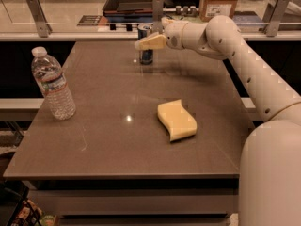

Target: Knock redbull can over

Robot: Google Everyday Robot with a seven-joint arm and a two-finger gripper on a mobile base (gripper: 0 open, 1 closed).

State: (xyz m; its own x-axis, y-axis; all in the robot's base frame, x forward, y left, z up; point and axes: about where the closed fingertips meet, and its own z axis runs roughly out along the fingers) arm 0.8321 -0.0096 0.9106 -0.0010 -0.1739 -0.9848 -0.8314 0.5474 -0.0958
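Observation:
The redbull can [146, 57] stands upright at the far middle of the dark table [103, 140]; it is blue and silver with a silver top. My gripper [146, 42] comes in from the right on the white arm [244, 55] and sits right at the can's upper half, covering part of it. Whether it touches the can I cannot tell.
A clear water bottle [52, 84] with a white cap stands at the left edge. A yellow sponge [177, 120] lies right of the table's centre. A rail with metal posts [37, 16], a tray and a cardboard box [220, 0] lie behind the far edge.

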